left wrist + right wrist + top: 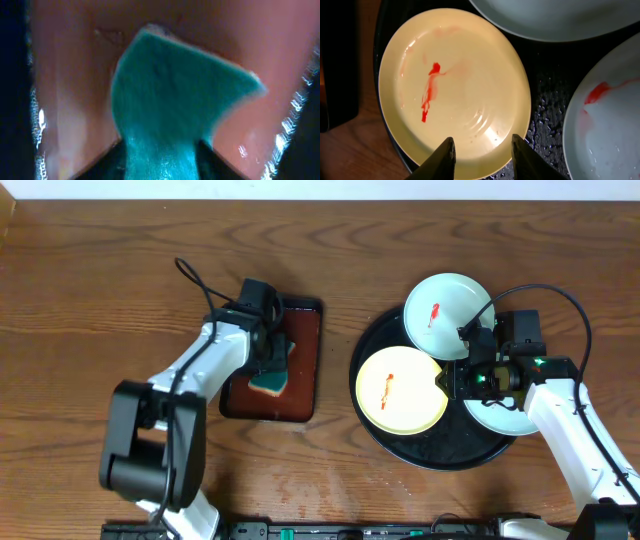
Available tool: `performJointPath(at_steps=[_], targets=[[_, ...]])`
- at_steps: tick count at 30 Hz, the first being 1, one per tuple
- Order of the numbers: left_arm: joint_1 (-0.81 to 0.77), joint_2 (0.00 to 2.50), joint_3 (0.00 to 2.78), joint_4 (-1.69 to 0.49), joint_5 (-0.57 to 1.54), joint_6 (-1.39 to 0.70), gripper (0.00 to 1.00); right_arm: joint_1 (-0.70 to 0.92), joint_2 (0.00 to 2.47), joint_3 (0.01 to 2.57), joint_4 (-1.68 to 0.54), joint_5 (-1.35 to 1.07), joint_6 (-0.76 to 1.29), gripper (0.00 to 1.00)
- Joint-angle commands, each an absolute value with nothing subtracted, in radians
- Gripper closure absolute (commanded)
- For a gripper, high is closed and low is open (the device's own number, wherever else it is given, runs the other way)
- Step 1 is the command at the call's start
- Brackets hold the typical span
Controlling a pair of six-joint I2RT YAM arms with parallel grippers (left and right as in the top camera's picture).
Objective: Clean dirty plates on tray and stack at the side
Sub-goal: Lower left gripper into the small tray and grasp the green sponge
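left fingers (272,365) pinch a fuzzy teal sponge (175,95); right fingers (482,152) spread over the glossy yellow plate (470,75).

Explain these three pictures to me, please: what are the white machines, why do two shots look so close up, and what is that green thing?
The white machines are two robot arms at a wooden table, each ending in a two-finger gripper. The wide picture comes from a camera overhead; the close ones come from cameras on each wrist. The left gripper pinches a green sponge over a small brown tray. The right gripper hovers open over the rim of a pale yellow plate smeared red. That plate lies with two white plates on a big black tray; both white ones show red smears too.
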State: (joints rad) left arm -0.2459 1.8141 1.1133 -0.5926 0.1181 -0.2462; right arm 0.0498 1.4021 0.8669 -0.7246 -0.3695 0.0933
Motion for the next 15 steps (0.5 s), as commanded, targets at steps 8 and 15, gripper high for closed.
performJointPath(at_steps=[8,15], targets=[[-0.247,1.871,1.13,-0.59,0.118,-0.232,0.93,0.047,1.392,0.883,-0.744,-0.339,0.146,0.62],[-0.247,1.754,1.193,-0.686,0.118,-0.232,0.93,0.046,1.393,0.877,-0.756,-0.217,0.262,0.5]])
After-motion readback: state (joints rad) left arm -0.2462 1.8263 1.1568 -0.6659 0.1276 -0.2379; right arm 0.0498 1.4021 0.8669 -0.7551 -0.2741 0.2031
